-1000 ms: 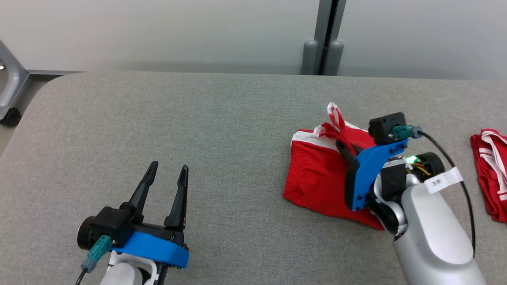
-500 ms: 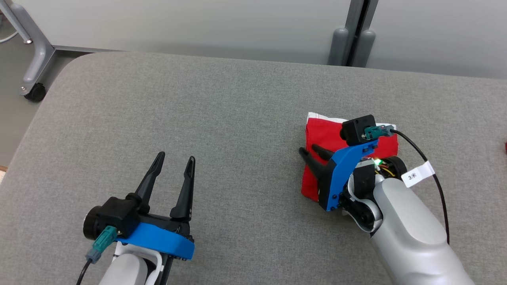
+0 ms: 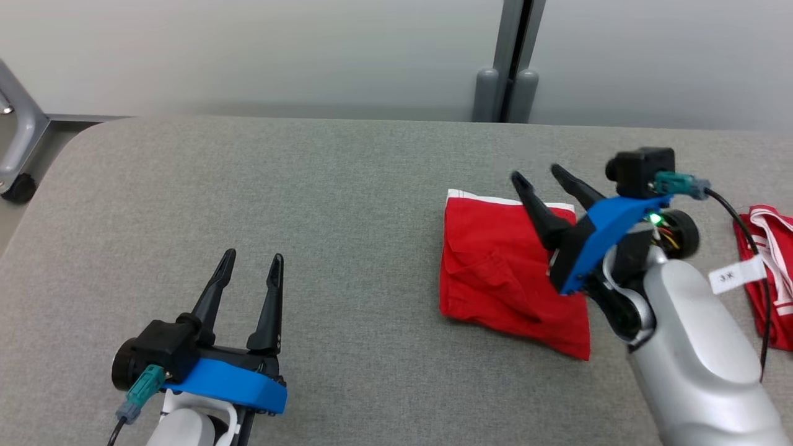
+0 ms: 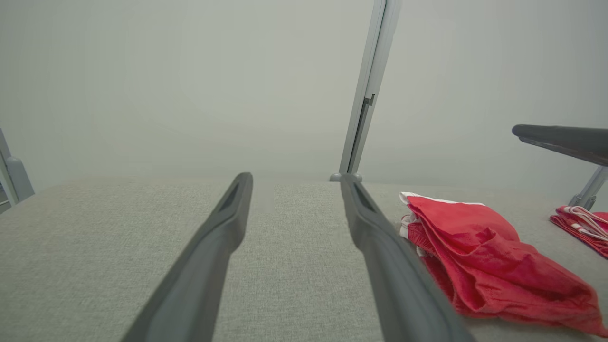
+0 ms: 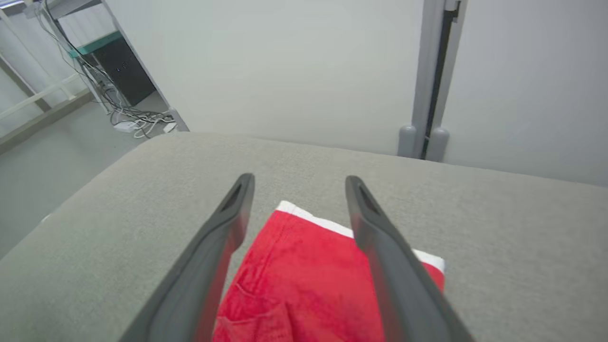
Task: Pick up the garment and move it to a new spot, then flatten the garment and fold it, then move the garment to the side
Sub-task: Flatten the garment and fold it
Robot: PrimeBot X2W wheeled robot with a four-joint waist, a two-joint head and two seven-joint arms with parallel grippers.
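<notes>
The folded red garment [image 3: 495,260] is laid on the grey surface [image 3: 310,186] below the right gripper [image 3: 534,172], jaws apart; the left gripper [image 3: 254,255] jaws are also apart. Light, limp cloth is expected; one edge should be pinched through all layers.

Garment [image 3: 495,272]: bright red, plain, white band along far edge.
Second garment [image 3: 753,260], far right: red with white stripes.
Tabletop [image 3: 341,198]: mid grey, fine woven fleck.
Left end effector [image 3: 254,255]: black fingers [image 3: 214,291], black body, blue bracket [image 3: 229,384], teal plug [image 3: 144,385].
Right end effector [image 3: 534,172]: same black and blue, teal plug at rear, small green light [image 3: 653,218].
Right forearm [image 3: 694,347]: silver; white tag [image 3: 737,274] with dark print.
Wall [image 3: 248,56]: pale grey-white. Post [image 3: 511,56]: darker grey.
</notes>
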